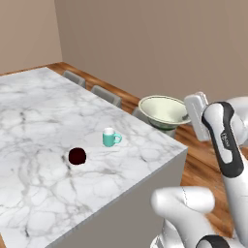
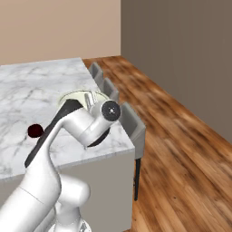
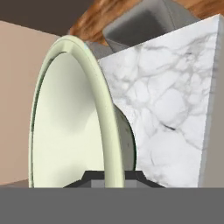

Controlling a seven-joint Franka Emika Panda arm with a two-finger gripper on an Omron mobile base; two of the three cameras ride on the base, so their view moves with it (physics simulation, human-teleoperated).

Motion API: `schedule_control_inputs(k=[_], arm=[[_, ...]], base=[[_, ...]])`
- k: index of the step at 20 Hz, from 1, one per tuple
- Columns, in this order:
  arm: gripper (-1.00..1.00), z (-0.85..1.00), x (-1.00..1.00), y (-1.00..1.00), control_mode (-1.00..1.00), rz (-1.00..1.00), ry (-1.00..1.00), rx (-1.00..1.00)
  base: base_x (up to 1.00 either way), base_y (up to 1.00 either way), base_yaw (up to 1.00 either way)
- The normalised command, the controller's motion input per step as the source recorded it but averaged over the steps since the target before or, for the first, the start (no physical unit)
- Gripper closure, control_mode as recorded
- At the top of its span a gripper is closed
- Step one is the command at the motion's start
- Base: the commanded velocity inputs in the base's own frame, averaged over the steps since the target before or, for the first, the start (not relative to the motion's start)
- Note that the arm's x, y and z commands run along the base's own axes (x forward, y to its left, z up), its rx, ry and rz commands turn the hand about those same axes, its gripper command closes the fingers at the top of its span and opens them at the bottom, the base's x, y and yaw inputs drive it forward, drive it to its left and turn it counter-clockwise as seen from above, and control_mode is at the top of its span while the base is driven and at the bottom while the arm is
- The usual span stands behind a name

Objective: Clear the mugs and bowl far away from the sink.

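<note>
My gripper (image 1: pixel 187 118) is shut on the right rim of the pale cream-green bowl (image 1: pixel 162 110), which hangs just above the far right corner of the marble counter (image 1: pixel 38 126). In the hand view the bowl (image 3: pixel 70 122) stands edge-on, and its rim runs down between the gripper's (image 3: pixel 109 177) dark fingertips. The arm hides part of the bowl (image 2: pixel 81 97) in the right base view. On the counter, left of the bowl, stands the teal mug (image 1: pixel 110 138). The dark maroon ball (image 1: pixel 77 156) (image 2: pixel 35 131) sits further left and nearer. The sink is out of view.
Grey chairs (image 1: pixel 106 95) (image 2: pixel 132 122) line the counter's far side, one of them right under the bowl. The counter's right edge (image 1: pixel 145 179) drops to a wooden floor (image 2: pixel 181 149). Walls close off the back.
</note>
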Motion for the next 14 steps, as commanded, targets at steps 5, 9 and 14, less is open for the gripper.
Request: schedule_control_inputs(k=[5, 9, 14], arm=[[1.00, -0.48, 0.59, -0.11, -1.00, 0.23, 0.00, -0.01], [1.00, -0.52, 0.49, -0.05, -1.00, 0.15, 0.00, -0.05], [1.00, -0.46, 0.42, -0.10, -1.00, 0.11, -0.01, -0.05]], base=[[0.00, 0.00, 0.00], [0.00, 0.00, 0.00], [0.00, 0.00, 0.00]])
